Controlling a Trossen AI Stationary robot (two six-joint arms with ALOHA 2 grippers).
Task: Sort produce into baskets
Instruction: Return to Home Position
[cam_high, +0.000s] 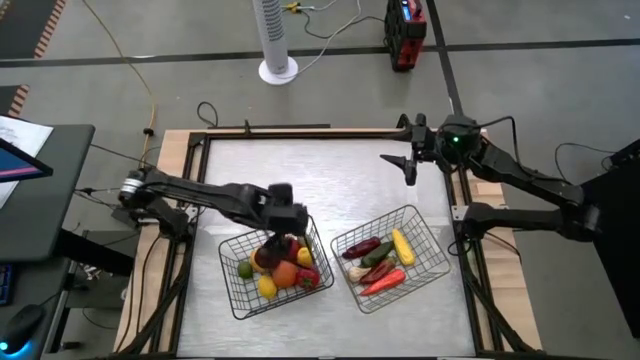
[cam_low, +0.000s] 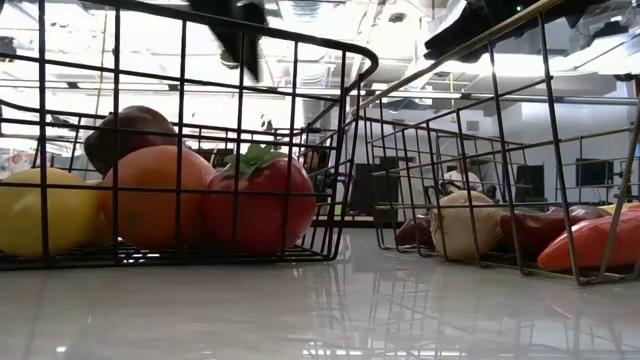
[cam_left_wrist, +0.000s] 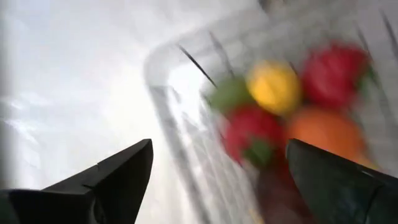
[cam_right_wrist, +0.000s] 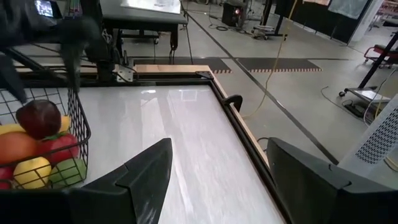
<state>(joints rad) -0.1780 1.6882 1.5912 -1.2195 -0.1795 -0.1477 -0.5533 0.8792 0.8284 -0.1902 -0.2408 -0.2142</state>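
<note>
A: Where's the produce?
B: Round pieces (cam_high: 284, 274) fill the left basket (cam_high: 231, 280), long ones (cam_high: 402, 246) the right basket (cam_high: 430, 236), toward the tabletop's (cam_high: 300, 170) near edge
A: And the 2 grippers?
B: Left gripper (cam_left_wrist: 219, 146) spread wide above its basket; right gripper (cam_high: 400, 168) parted, far right corner

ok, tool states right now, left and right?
Left tool: open, empty, above the left basket.
Right tool: open, empty, over the far right of the table.
</note>
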